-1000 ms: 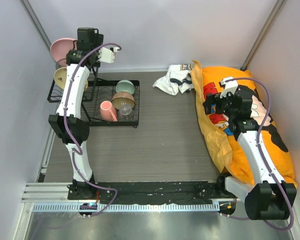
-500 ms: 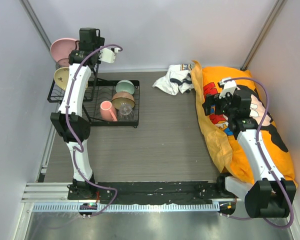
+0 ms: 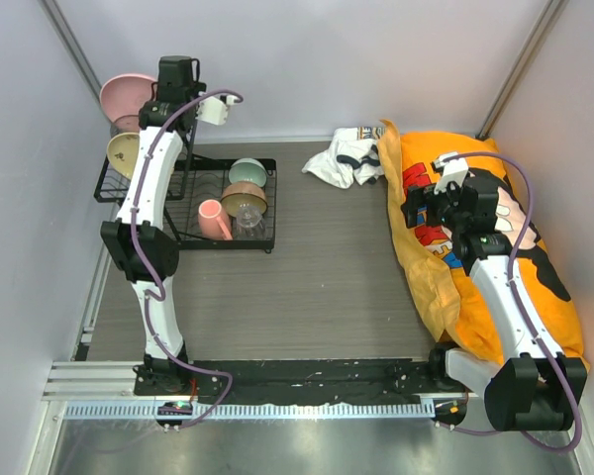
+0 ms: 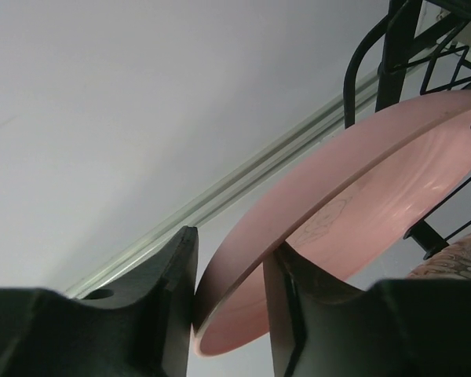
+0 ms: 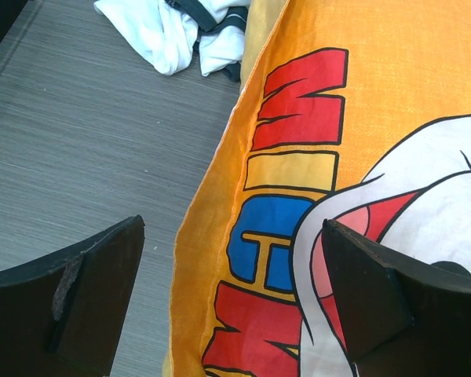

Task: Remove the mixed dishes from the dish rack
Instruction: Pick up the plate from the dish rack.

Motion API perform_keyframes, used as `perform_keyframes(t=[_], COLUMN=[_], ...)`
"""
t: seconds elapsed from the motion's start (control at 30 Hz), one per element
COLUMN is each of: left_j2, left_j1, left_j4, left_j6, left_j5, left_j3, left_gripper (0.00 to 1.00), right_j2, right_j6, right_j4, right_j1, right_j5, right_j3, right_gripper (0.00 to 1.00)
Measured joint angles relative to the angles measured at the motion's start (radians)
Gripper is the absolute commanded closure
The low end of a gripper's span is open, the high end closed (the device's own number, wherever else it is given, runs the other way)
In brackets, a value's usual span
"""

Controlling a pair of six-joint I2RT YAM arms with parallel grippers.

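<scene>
The black wire dish rack stands at the back left. A large pink plate stands on edge in its raised basket, above a tan shallow dish. My left gripper reaches over the basket, and in the left wrist view both fingers of the gripper press on the pink plate's rim. On the lower tray sit a mint-green bowl, a brown bowl, a pink mug and a clear glass cup. My right gripper hovers open over an orange cloth.
A large orange cartoon-print cloth covers the right side of the table. A crumpled white cloth lies at the back centre. Grey walls close in on the left, back and right, with the rack tight against the left wall.
My left gripper's jaws have closed from wide open onto the pink plate's rim, and the wrist has shifted slightly. The right arm stays still.
</scene>
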Motion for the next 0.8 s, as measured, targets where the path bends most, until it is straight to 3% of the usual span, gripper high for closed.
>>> perform_keyframes(t=[0.37,0.8], left_j2=[-0.029,-0.060], left_j1=[-0.005,-0.002], left_j4=[0.040,0.126], left_j6=[0.037,0.077], left_j5=[-0.028,-0.071], left_j3=[-0.053,-0.094], left_gripper=[0.92,0.99], right_j2=[0.014,0.020], right_j6=[-0.004,-0.004], right_j4=[-0.012,-0.018], right_j1=[0.000,0.000], right_j5=[-0.005,-0.014], right_j3=[0.003,0.010], right_gripper=[0.00,0.01])
